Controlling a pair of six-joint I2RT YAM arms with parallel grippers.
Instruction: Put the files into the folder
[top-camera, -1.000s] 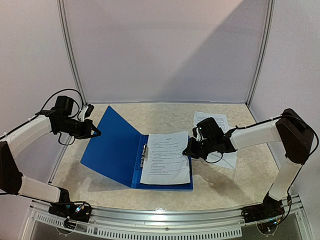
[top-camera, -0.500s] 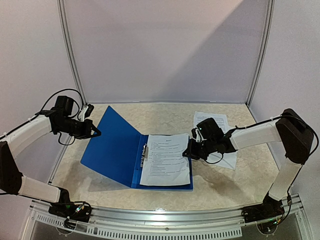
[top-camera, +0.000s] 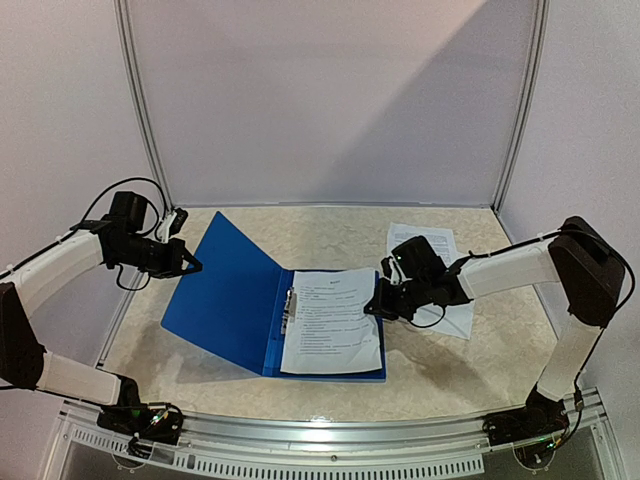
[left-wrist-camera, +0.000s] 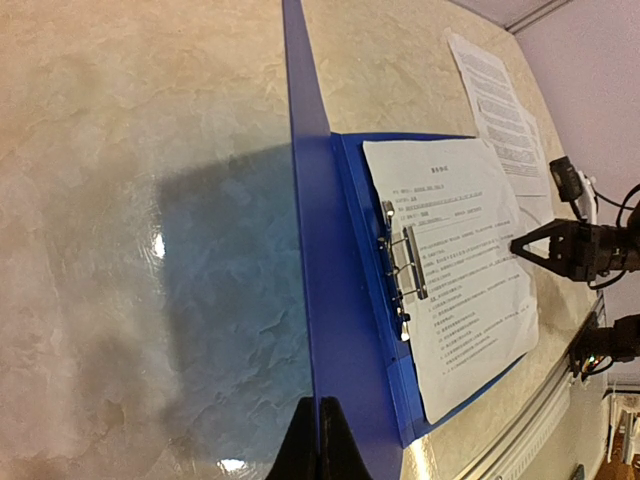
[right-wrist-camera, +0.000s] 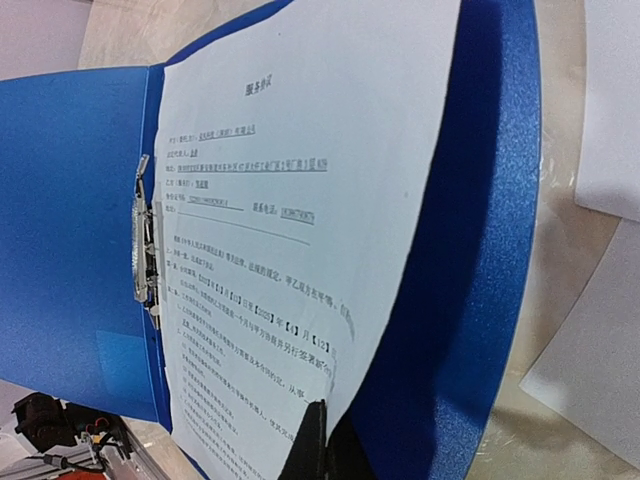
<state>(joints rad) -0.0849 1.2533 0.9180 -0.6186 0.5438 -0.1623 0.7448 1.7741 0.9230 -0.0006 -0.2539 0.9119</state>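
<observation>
While the left gripper (top-camera: 192, 266) pinches the folder's (top-camera: 230, 300) raised cover open, the right gripper (top-camera: 371, 308), closed on the sheet (top-camera: 330, 325) lying inside, should slide it squarely against the clip (top-camera: 290, 305) before letting go.

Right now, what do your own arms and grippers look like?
The left arm and right arm have white tubular links with black joint housings and black bases. Thin black cables loop near each wrist. The left gripper and right gripper are black with tapered fingers.
</observation>
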